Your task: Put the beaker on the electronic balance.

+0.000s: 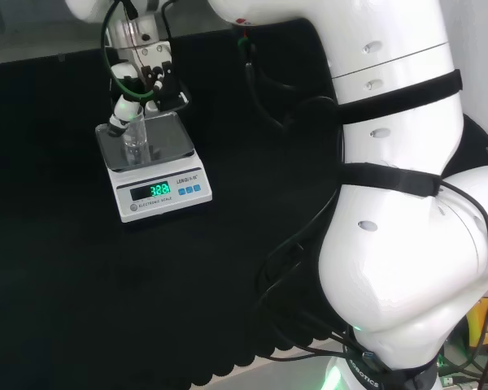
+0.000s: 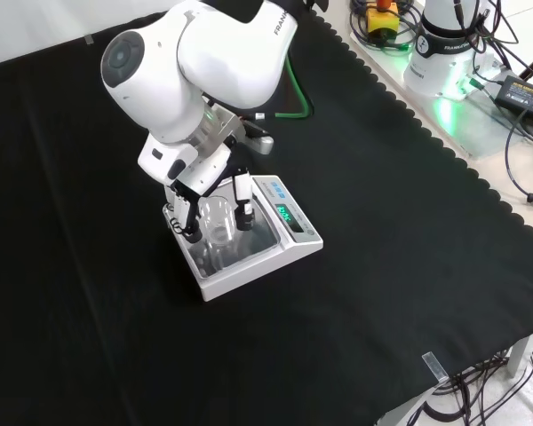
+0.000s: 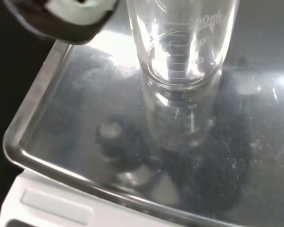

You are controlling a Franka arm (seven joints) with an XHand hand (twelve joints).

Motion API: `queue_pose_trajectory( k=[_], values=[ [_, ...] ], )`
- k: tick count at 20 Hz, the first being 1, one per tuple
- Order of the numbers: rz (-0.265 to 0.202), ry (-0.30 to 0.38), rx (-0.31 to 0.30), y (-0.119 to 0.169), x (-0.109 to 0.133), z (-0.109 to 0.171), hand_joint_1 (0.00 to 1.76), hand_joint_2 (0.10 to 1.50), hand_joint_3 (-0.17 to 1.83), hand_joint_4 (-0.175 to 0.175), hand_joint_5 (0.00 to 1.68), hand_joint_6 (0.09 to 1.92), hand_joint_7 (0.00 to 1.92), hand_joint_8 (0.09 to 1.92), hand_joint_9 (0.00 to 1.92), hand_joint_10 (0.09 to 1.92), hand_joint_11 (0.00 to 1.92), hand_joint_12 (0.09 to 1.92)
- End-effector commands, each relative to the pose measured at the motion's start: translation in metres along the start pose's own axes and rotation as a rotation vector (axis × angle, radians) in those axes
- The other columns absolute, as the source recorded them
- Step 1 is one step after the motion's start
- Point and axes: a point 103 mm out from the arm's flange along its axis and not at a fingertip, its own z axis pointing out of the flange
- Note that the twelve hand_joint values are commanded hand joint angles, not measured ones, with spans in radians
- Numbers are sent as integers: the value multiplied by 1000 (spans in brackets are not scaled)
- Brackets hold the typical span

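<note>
The beaker (image 2: pixel 218 224) stands upright on the pan of the electronic balance (image 2: pixel 249 257). In the front view, the hand (image 2: pixel 215 197) reaches down from above the balance, with fingers (image 2: pixel 243 211) on the beaker's left and right sides. The balance sits on the cloth (image 2: pixel 382 266), left of centre.

White electronic balance (image 1: pixel 159 191), left of centre in head view: green lit digits on its display (image 1: pixel 159 190), small print beside and beneath, not legible. Clear glass beaker (image 3: pixel 182 47), wrist view: white graduation lines with numerals, blurred. White arm link (image 2: pixel 249 53), top of front view: dark lettering, cut off.
</note>
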Motion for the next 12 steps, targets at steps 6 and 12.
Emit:
queue_pose_trajectory(
  k=[6, 12],
  values=[
    [-6, -91, 19, -28, 8, -41, 612, 687, 322, -175, 245, 87, 67, 825, 640, 87, 580, 1305],
    [2, -69, -64, -50, 10, -72, 564, 707, 255, -175, 170, 87, 0, 772, 556, 87, 491, 1351]
  ],
)
